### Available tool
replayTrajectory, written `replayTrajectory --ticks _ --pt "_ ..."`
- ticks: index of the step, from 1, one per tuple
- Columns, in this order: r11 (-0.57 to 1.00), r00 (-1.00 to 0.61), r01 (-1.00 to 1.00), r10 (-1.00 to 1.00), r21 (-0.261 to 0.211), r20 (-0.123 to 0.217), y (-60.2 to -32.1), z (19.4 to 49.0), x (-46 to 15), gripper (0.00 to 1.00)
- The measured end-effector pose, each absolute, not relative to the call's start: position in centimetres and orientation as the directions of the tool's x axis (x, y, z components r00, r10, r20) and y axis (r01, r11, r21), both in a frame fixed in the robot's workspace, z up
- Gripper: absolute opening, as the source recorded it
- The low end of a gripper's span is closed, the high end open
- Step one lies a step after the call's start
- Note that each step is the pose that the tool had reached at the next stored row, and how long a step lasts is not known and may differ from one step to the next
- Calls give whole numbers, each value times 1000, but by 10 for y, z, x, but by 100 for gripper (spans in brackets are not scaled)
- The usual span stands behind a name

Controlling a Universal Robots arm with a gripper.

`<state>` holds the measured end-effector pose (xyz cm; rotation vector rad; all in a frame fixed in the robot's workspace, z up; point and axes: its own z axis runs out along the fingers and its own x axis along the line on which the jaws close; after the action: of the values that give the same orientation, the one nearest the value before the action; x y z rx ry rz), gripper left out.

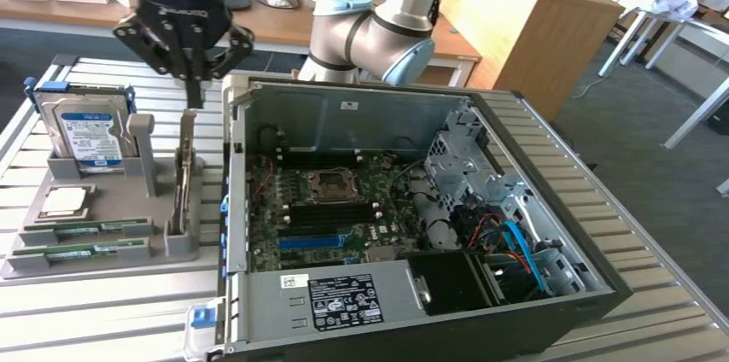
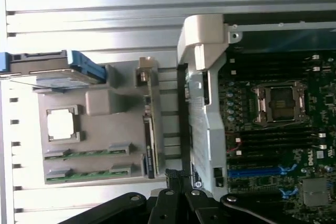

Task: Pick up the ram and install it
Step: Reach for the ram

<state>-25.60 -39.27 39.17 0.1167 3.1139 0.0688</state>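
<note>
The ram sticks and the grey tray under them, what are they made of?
The ram sticks look like green circuit board with small pale patches. The grey tray is probably matte plastic, going by its even dull colour and chunky moulded shapes.

Table (image 1: 102, 311): ribbed bare metal, brushed, dull sheen. Holder tray (image 1: 180, 241): grey matt plastic. Ram sticks (image 1: 85, 227): green circuit board, matt. Processor chip (image 1: 65, 200): silvery metal lid. Hard drive (image 1: 85, 127): glossy paper label. PC case (image 1: 341, 110): grey sheet metal inside, black matt shell. Gripper (image 1: 194, 99): black, smooth. Far-right cabinet (image 1: 535, 20): pale wood veneer.
</note>
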Motion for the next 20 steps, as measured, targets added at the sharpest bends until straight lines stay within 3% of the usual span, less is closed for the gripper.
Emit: replayTrajectory --ticks 20 --pt "996 -997 74 75 45 -23 -391 390 -316 10"
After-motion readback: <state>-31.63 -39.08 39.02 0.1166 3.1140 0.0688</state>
